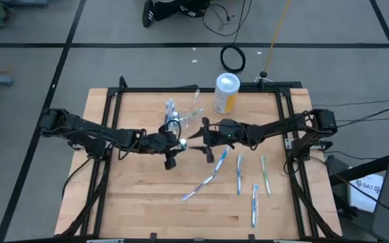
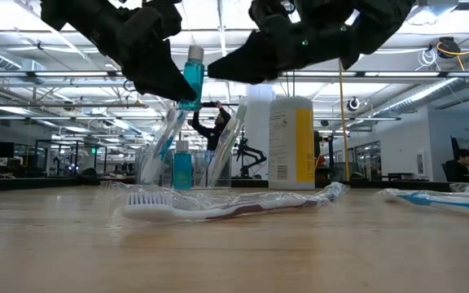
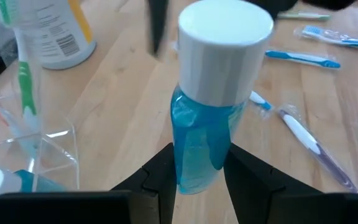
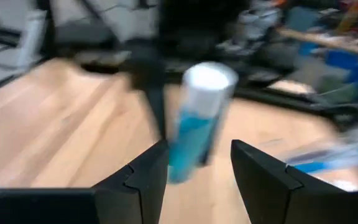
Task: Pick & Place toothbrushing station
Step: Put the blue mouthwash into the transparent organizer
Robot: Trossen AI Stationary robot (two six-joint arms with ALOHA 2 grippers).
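The left gripper (image 3: pixel 197 180) clamps a small teal mouthwash bottle with a white cap (image 3: pixel 213 93) above the wooden bench (image 1: pixel 140 202) centre; the right gripper (image 4: pixel 197 171) faces it, jaws wide.

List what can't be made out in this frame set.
- High view: the teal bottle held by the left gripper is too small and hidden by both arms.
- Right wrist view: blurred; the right gripper stands open by the bottle, contact unclear.
- Low view: gripper fingertips cut off or dark.
- Clear cup: contents can't be counted.
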